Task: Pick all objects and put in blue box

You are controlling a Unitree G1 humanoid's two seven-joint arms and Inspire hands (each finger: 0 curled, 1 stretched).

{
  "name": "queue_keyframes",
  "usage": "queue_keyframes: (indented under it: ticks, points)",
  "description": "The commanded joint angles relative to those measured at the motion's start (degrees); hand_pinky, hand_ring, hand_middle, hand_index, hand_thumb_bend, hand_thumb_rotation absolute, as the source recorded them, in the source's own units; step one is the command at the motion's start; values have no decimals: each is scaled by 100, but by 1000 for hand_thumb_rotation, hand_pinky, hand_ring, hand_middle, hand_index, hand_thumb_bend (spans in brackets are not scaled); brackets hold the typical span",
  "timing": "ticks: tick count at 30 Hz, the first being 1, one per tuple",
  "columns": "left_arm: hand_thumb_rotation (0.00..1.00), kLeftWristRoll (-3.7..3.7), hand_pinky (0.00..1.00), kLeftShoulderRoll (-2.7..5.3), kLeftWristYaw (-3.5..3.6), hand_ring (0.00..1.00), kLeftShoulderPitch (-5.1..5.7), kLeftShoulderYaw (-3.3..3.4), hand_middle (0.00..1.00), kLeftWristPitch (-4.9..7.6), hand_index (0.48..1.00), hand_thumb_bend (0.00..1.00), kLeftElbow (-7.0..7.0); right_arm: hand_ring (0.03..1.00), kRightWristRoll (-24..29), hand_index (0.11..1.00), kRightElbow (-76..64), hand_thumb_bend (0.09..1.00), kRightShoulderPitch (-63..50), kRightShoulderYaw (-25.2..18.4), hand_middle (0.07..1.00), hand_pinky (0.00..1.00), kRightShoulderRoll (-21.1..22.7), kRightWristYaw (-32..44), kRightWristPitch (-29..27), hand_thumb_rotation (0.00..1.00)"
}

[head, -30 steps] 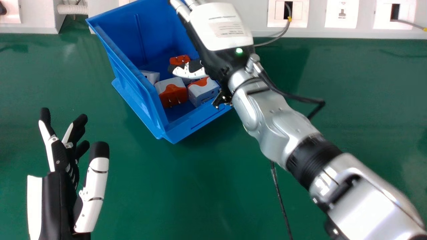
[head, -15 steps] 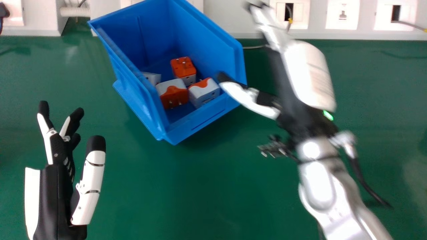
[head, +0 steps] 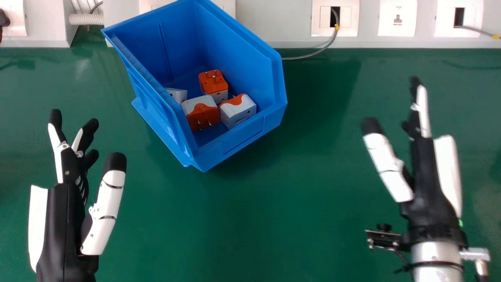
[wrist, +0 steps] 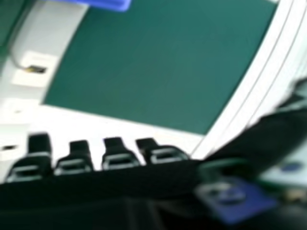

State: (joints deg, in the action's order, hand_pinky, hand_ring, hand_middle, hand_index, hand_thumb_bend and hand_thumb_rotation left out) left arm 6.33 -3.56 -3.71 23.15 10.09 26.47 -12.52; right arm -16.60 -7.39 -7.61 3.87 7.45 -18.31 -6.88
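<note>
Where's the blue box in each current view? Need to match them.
Head view: blue box in the upper part, left of centre.
Right hand view: a strip of it, cut off by the border across from the fingers.
Shared landmark: wall socket with the grey cable.

Blue box, adapters — orange and white, green tabletop; grey cable

Right hand now well apart from blue box
</note>
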Motion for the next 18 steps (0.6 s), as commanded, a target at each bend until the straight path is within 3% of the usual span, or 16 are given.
queue_keyframes:
  ticks: [1,7,11,15,18]
  points:
    - [826,-42,923,-67,36,954,-43,34,938,-18,925,524,-89,1000,250,1000,-207,439,41,-195,1000,992,-71,161,53,1000]
    - [837,-19,919,-134,52,953,-88,72,940,19,925,536,-15,1000,1236,1000,-404,537,65,-572,1000,998,-189,839,241,1000]
    - [835,-31,936,-134,72,958,-79,60,944,-95,928,539,-74,1000,1309,1000,-392,505,72,-750,1000,1000,-115,1021,239,1000]
    - [827,-49,943,-139,91,962,-152,64,947,-92,930,533,0,1000,1346,1000,-370,490,74,-856,1000,992,-33,1249,182,1000]
    - [838,-8,962,-167,98,969,-200,58,953,-69,935,502,65,1000,1339,1000,-375,488,65,-895,1000,985,9,1383,183,1000]
